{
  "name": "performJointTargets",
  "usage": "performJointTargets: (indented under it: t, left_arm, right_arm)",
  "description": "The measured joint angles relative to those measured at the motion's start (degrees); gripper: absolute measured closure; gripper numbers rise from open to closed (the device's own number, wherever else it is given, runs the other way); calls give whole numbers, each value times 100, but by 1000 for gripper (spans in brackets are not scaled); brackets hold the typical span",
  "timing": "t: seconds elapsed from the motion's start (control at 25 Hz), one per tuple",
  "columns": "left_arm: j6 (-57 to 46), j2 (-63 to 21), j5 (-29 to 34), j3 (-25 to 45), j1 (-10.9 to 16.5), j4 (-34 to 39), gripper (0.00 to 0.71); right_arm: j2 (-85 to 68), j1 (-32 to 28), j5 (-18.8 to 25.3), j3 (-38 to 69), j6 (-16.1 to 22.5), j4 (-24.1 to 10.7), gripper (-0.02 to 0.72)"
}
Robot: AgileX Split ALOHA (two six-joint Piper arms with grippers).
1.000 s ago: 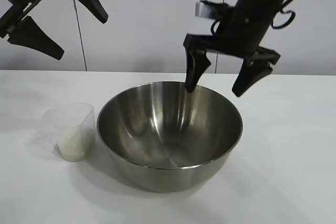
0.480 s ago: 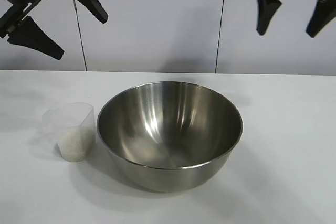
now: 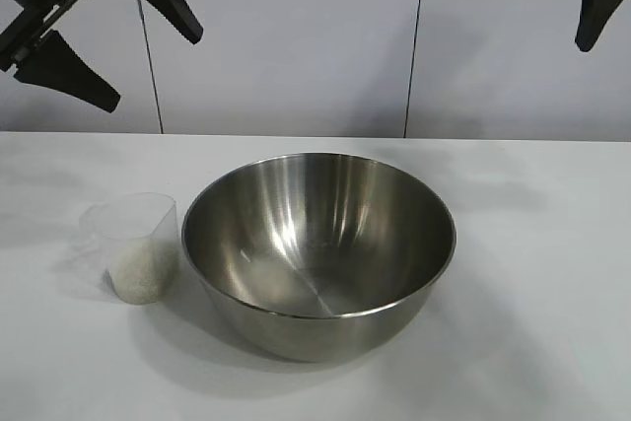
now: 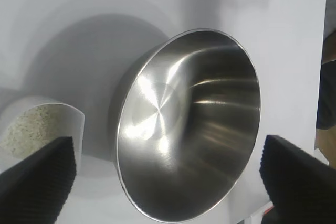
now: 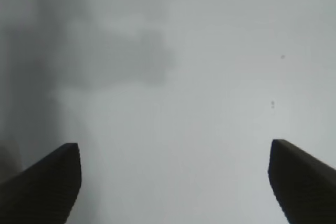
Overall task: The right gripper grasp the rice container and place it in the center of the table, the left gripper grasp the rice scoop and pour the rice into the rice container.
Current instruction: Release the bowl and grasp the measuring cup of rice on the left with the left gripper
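The steel rice container [image 3: 318, 248] stands upright in the middle of the white table [image 3: 552, 273]; it also shows in the left wrist view [image 4: 189, 124]. The clear plastic rice scoop [image 3: 135, 246] stands just left of it, partly filled with rice [image 3: 138, 269], and shows in the left wrist view [image 4: 39, 127]. My left gripper [image 3: 148, 66] hangs open and empty high at the upper left, above the scoop. My right gripper [image 5: 173, 182] is open and empty; only one finger [image 3: 596, 2] shows at the top right edge of the exterior view, far above the table.
A pale panelled wall [image 3: 296, 36] stands behind the table. The right wrist view shows only bare white table surface [image 5: 210, 77] with a soft shadow.
My right gripper has risen from the rice container's far rim and moved up and right, nearly out of the exterior view. The container stays in place. The left arm has not moved.
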Motion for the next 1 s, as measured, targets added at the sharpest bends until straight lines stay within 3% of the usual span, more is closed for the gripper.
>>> performJointTargets:
  t: [0.36, 0.56, 0.84, 1.0]
  left_arm:
    - [0, 0, -6, 0, 0, 0, 25]
    - [0, 0, -6, 0, 0, 0, 25]
    - [0, 0, -6, 0, 0, 0, 25]
    - [0, 0, -6, 0, 0, 0, 25]
  right_arm:
    - [-2204, 0, 26, 1017, 17, 215, 76]
    - [-3885, 0, 60, 1834, 147, 130, 77]
    - [-6723, 0, 119, 3128, 635, -811, 82]
    - [-8180, 0, 91, 3776, 684, -940, 82]
